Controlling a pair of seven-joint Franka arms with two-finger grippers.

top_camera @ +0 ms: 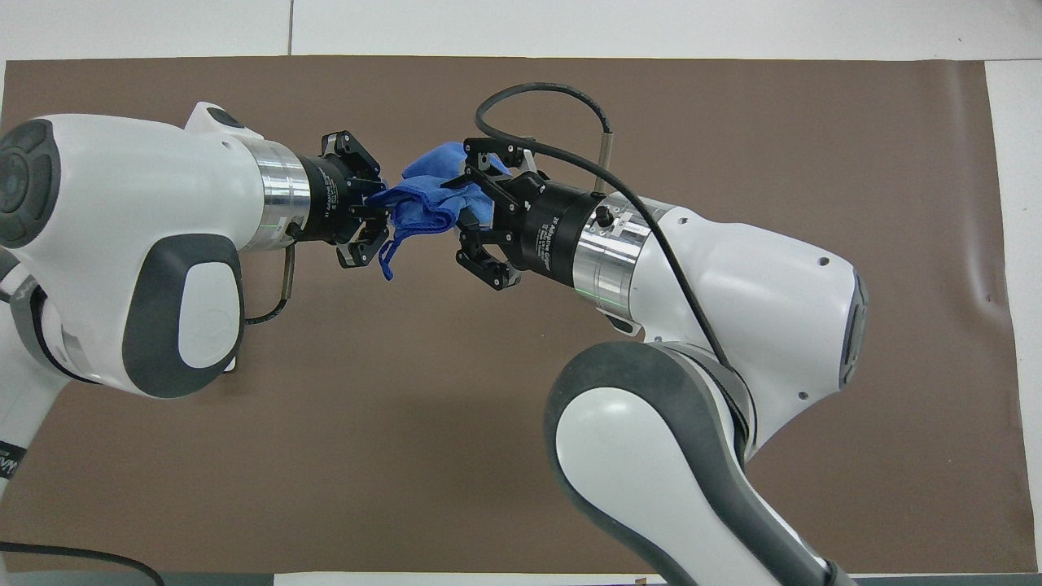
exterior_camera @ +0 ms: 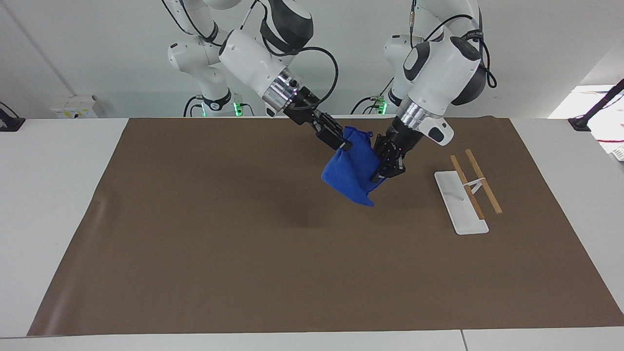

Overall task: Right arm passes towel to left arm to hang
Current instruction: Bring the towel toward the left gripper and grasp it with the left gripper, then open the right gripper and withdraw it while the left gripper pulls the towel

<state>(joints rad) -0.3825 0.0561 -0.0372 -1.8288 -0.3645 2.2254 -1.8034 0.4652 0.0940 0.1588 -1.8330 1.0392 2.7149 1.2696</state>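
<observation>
Facing view: the right tool (exterior_camera: 342, 144) is pinching the blue towel (exterior_camera: 353, 168) up over the brown mat (exterior_camera: 204, 234), the left tool (exterior_camera: 378, 171) pressing onto its other edge. Overhead view: the towel (top_camera: 423, 203) is bunching between both tools.

Fluffy blue cloth towel (exterior_camera: 353, 168) hangs between matt black tools; glossy white plastic arms, brushed metal wrist rings, matt brown mat (exterior_camera: 219, 234).
</observation>
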